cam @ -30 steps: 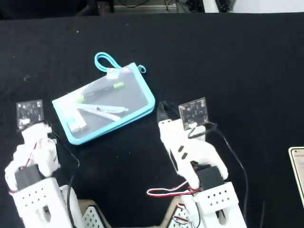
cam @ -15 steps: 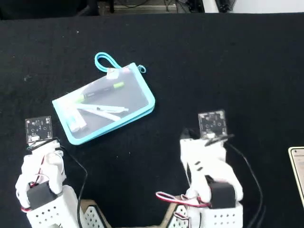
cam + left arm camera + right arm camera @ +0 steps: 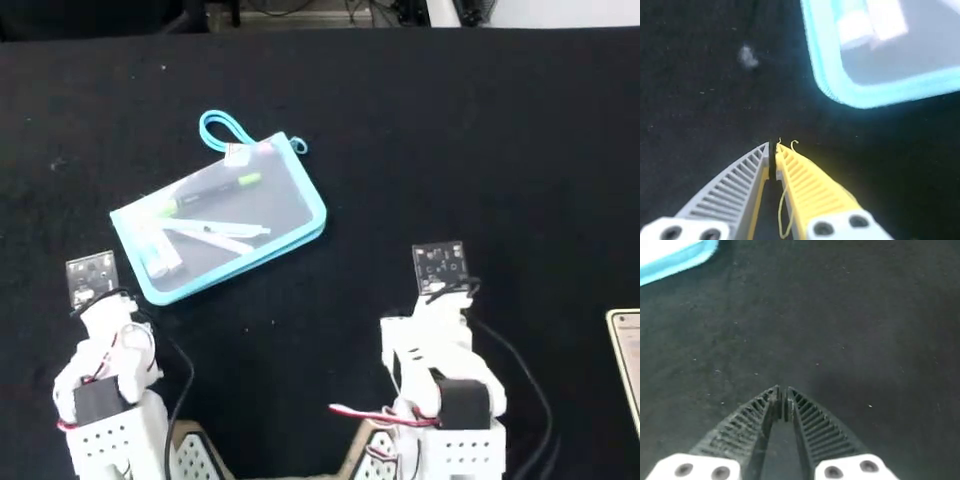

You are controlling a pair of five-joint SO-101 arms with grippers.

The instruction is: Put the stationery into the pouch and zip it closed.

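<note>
A light blue pouch (image 3: 220,218) with a clear face lies on the black table, a blue loop at its far end. Inside it I see a green-tipped pen (image 3: 210,192), white pens (image 3: 215,235) and a white block (image 3: 165,258). Its zipper looks drawn along the edge. In the left wrist view a corner of the pouch (image 3: 875,90) lies just ahead of my left gripper (image 3: 774,150), which is shut on nothing. My right gripper (image 3: 782,395) is shut too, over bare black cloth, with a pouch corner (image 3: 675,257) far off. Both arms are folded back near their bases.
A pale flat object (image 3: 627,360) pokes in at the table's right edge. A small speck of fluff (image 3: 746,56) lies on the cloth near the pouch. The black cloth reaches to the far edge, where chair legs and cables stand.
Both arms have pulled back from the pouch toward their bases. The right arm drew away from the pouch's right corner. The pouch has not moved.
</note>
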